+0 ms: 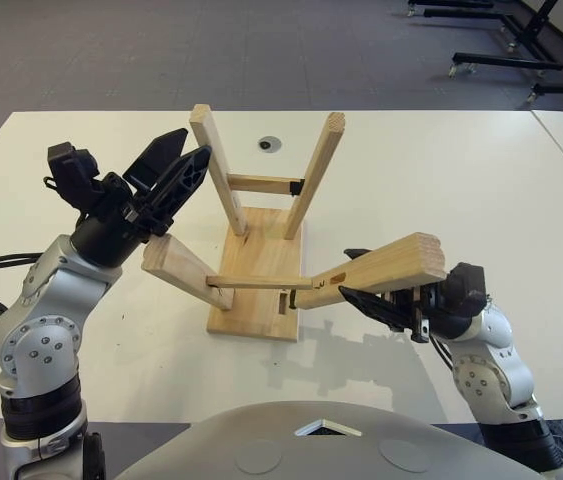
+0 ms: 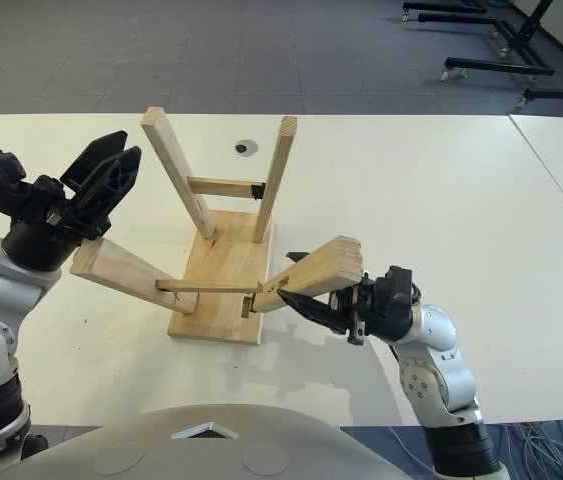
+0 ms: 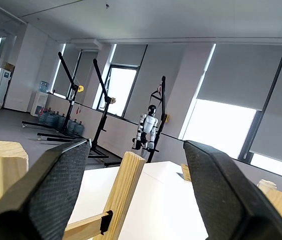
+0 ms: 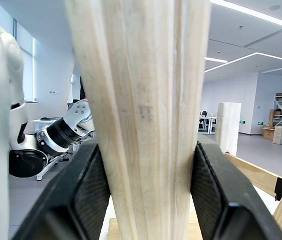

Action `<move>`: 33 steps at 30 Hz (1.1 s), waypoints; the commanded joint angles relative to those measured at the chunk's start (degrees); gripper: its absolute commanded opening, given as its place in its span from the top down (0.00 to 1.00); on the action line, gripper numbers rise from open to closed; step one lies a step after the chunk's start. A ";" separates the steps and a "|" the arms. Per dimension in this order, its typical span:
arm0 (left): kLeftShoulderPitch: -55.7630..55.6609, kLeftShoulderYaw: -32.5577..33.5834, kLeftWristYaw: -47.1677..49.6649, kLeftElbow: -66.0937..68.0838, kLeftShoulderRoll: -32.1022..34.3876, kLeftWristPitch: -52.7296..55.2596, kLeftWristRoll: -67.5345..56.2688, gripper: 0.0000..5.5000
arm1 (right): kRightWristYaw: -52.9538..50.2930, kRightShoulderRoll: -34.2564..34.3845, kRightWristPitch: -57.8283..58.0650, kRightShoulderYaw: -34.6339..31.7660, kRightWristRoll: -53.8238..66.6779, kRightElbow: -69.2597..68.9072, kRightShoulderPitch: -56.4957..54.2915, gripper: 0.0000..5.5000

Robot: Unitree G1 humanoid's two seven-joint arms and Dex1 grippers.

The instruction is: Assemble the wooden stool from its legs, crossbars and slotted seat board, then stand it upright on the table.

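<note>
Left eye view: the pale, grainy seat board lies flat at centre frame on the white table, with two square legs rising from it, two more splaying to the left and right, and thin crossbars between them. Left wrist view: the left gripper gapes wide on nothing, its textured black pads flanking an upright leg beyond. Right wrist view: the right gripper clamps a streaky-grained leg (the lower-right one).
</note>
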 commanded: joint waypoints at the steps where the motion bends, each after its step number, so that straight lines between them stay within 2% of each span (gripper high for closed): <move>1: 0.52 -1.25 0.21 -0.02 0.60 0.42 1.08 0.38 | -0.61 1.95 0.54 0.59 -1.13 1.31 -1.99 0.62; 7: 0.60 -1.50 -0.22 0.31 0.89 -0.04 1.35 0.38 | -0.55 3.09 1.79 2.02 -2.68 1.81 -2.41 0.62; 33: 3.61 -2.65 0.71 -1.54 0.98 -2.91 2.85 0.38 | 3.15 -0.92 5.86 3.44 -5.13 2.60 -2.60 0.62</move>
